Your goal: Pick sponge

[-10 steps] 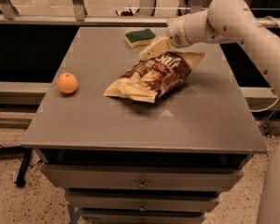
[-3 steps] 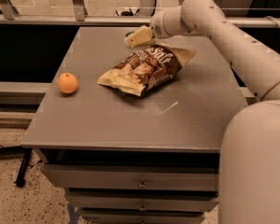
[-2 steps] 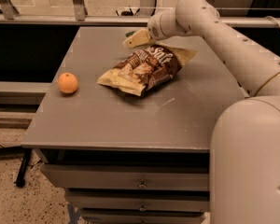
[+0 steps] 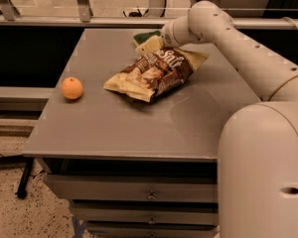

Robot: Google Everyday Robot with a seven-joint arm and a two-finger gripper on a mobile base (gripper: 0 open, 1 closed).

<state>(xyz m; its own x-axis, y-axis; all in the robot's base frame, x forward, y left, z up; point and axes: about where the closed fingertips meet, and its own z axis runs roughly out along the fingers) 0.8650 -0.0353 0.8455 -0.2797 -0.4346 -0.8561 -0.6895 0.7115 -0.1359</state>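
Counter [image 4: 139, 128]: sponge [image 4: 143, 34] at far edge, just beyond the bag [image 4: 156, 73]. End effector [image 4: 151, 43]: at the sponge's near side, over the bag's far end; grip state cannot be told. Orange [image 4: 72, 88]: left side, well apart

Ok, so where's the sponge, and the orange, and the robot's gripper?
sponge [image 4: 145, 35]: camera view, on its dark green top.
orange [image 4: 72, 88]: camera view, on the middle of its peel.
gripper [image 4: 150, 45]: camera view, on its pale tip, right at the sponge's near edge.
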